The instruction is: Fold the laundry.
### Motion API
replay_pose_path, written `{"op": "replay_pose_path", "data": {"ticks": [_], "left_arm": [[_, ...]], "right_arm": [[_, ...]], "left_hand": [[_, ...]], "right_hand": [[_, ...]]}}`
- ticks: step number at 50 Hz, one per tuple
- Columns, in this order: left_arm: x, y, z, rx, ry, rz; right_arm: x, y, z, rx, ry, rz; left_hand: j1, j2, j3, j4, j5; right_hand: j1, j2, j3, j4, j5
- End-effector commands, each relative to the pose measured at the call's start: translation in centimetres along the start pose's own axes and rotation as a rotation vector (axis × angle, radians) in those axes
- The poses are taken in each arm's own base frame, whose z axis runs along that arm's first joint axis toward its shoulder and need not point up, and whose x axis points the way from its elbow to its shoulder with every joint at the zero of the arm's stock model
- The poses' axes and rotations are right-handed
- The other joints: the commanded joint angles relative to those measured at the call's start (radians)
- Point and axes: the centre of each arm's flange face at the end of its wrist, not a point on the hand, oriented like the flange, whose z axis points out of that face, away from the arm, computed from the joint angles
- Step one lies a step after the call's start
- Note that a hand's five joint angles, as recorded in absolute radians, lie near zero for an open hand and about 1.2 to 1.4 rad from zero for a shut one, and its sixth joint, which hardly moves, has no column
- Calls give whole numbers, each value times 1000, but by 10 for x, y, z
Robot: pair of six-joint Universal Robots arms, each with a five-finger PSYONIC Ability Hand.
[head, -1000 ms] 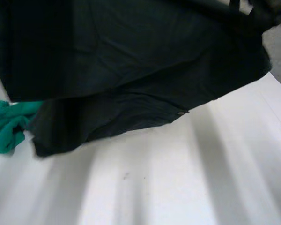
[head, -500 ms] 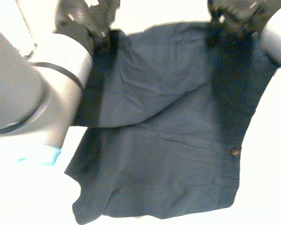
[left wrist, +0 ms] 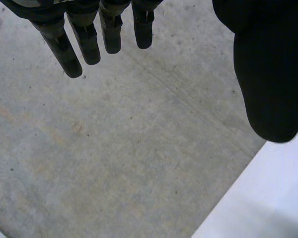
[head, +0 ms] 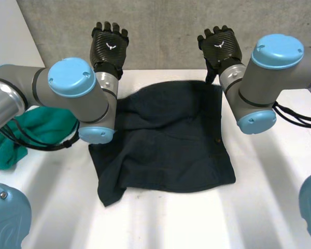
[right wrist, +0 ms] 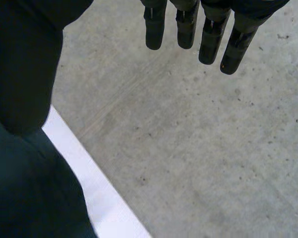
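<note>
A dark navy garment [head: 166, 145] lies in a rough, rumpled square on the white table [head: 197, 218], with a small button [head: 218, 139] near its right edge. Beyond its far edge my left hand [head: 109, 47] is raised with its back toward the camera, open and empty. My right hand [head: 221, 47] is held the same way at the garment's far right corner, also open and empty. In the left wrist view my left hand [left wrist: 84, 42] has straight fingers with nothing between them and the thumb. In the right wrist view my right hand [right wrist: 211, 34] is just as straight, with the garment [right wrist: 30, 198] under its thumb side.
A green cloth [head: 36, 129] lies bunched at the table's left side, partly behind my left arm. A grey concrete wall [head: 171, 31] stands behind the table's far edge. Bare table stretches in front of the garment and to its right.
The garment was held up in front of the camera; both hands have let go and opened. It now lies flat on the table, with the hands raised beyond its far edge.
</note>
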Motion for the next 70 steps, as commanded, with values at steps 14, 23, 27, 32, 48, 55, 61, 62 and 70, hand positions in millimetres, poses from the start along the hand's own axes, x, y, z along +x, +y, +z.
{"op": "replay_pose_path", "data": {"ticks": [14, 23, 27, 32, 48, 55, 61, 62, 70], "left_arm": [[-42, -18, -177, -481, 184, -141], [-39, 11, -236, -778, 218, -319], [-36, 24, -236, -818, 211, -344], [-23, 35, -239, -861, 293, -367], [-18, 34, -241, -852, 329, -381], [-13, 35, -239, -813, 331, -378], [-6, 39, -231, -770, 299, -367], [-6, 41, -230, -771, 290, -362], [1, 59, -227, -810, 259, -282]], "right_arm": [[-1, 27, -153, -574, -367, 78], [-17, 64, -188, -538, -448, 154], [-22, 73, -195, -524, -445, 153], [-25, 78, -198, -519, -442, 148], [-31, 100, -187, -474, -427, 48], [-19, 108, -184, -497, -388, 21], [-15, 108, -182, -496, -376, 18], [-15, 108, -183, -498, -375, 19], [-9, 105, -184, -503, -355, 18]], "left_hand": [[202, 198, 191, 196, 179], [339, 336, 329, 334, 317], [513, 509, 502, 507, 490], [566, 562, 555, 560, 543], [422, 418, 412, 417, 399], [422, 418, 412, 416, 399], [434, 430, 423, 428, 411], [434, 430, 423, 428, 411], [545, 541, 535, 539, 522]], "right_hand": [[-20, -37, -27, -49, -57], [232, 216, 225, 203, 196], [297, 281, 290, 268, 260], [370, 354, 363, 341, 334], [820, 803, 813, 791, 783], [916, 900, 909, 887, 880], [1194, 1178, 1187, 1166, 1158], [1194, 1178, 1187, 1166, 1158], [1194, 1178, 1187, 1166, 1158]]}}
